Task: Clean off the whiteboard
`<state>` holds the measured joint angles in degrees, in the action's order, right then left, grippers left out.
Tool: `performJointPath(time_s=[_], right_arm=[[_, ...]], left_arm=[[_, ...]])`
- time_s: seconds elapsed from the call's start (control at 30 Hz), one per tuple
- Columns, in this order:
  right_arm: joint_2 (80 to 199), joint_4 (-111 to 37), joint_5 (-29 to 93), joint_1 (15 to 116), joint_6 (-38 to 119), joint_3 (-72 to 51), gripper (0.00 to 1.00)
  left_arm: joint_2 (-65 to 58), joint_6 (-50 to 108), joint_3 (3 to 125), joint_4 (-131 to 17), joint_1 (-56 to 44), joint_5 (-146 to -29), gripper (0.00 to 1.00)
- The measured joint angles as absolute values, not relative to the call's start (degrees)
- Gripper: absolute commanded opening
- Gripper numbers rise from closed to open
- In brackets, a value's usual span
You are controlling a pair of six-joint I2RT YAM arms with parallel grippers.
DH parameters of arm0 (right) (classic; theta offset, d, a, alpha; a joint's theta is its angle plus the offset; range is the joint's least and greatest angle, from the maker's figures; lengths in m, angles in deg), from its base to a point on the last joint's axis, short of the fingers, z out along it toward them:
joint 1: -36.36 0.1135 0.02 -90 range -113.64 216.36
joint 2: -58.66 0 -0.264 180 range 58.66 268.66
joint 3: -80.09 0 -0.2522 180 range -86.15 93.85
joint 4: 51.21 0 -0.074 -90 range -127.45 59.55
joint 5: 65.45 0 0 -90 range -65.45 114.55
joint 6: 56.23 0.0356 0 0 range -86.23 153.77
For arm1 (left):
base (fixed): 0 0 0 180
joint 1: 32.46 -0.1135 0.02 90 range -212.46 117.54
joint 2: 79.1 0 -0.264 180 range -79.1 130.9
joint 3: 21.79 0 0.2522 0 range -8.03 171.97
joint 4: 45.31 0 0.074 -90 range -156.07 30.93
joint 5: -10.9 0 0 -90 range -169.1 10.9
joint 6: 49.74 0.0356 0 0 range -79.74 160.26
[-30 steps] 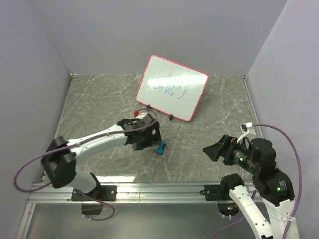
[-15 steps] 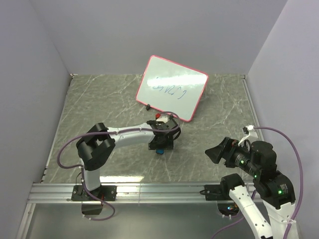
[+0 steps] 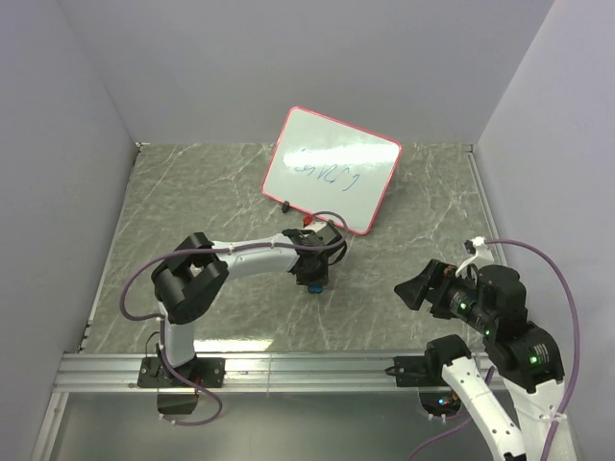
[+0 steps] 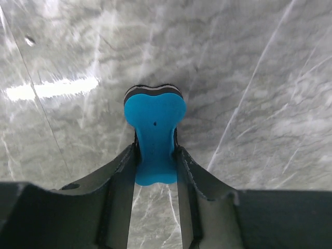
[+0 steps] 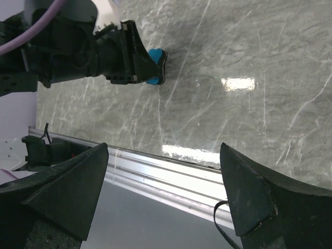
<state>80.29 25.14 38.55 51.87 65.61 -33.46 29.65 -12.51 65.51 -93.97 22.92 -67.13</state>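
The whiteboard [image 3: 332, 171] leans upright at the back of the table, pink-rimmed, with blue scribbles [image 3: 327, 174] on its face. In front of it, my left gripper [image 3: 312, 274] points down at the table, shut on the blue bone-shaped eraser [image 4: 154, 132]. Both fingers [image 4: 122, 171] press the eraser's narrow waist while it lies on the marble. A sliver of the eraser [image 3: 313, 285] shows under the fingers in the top view. My right gripper [image 3: 413, 290] hovers open and empty near the right front. From there it sees the eraser [image 5: 157, 56] at the left gripper's tip.
The grey marble table [image 3: 192, 192] is boxed in by pale walls at the left, back and right. An aluminium rail [image 3: 288, 365] runs along the near edge, where both arm bases are bolted. The left arm's purple cable [image 3: 130, 298] loops beside its base.
My left arm swung right from beside the eraser to directly over it, and its jaws closed from wide open onto the eraser. The right arm barely shifted.
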Motion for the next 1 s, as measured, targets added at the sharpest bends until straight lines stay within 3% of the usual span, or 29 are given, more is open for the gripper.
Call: performJointPath(time_s=[0.13, 0.2, 0.27, 0.43, 0.63, 1.0], right_arm=[[83.3, 23.0, 38.5, 51.9, 65.4, -34.1, 0.94], [85.5, 21.0, 38.2, 51.9, 65.2, -34.1, 0.94], [87.7, 18.8, 37.8, 51.9, 65.2, -34.1, 0.94], [96.1, 12.5, 37.4, 51.3, 65.2, -33.1, 0.93], [109.5, 2.3, 41.4, 43.8, 66.8, -28.9, 0.89], [133.4, -24.5, 53.1, 27.1, 76.5, -29.6, 0.89]], left_arm=[[28.2, -12.3, 63.0, -90.7, 20.8, -69.8, 0.25], [28.0, -11.8, 62.4, -89.8, 20.2, -71.1, 0.24], [28.0, -10.9, 62.1, -89.2, 19.7, -72.4, 0.01], [27.9, -8.6, 61.9, -88.8, 18.9, -74.3, 0.0], [24.1, -6.9, 58.2, -88.5, 17.1, -74.2, 0.0], [1.8, -4.3, 53.7, -96.0, 14.1, -72.4, 0.0]])
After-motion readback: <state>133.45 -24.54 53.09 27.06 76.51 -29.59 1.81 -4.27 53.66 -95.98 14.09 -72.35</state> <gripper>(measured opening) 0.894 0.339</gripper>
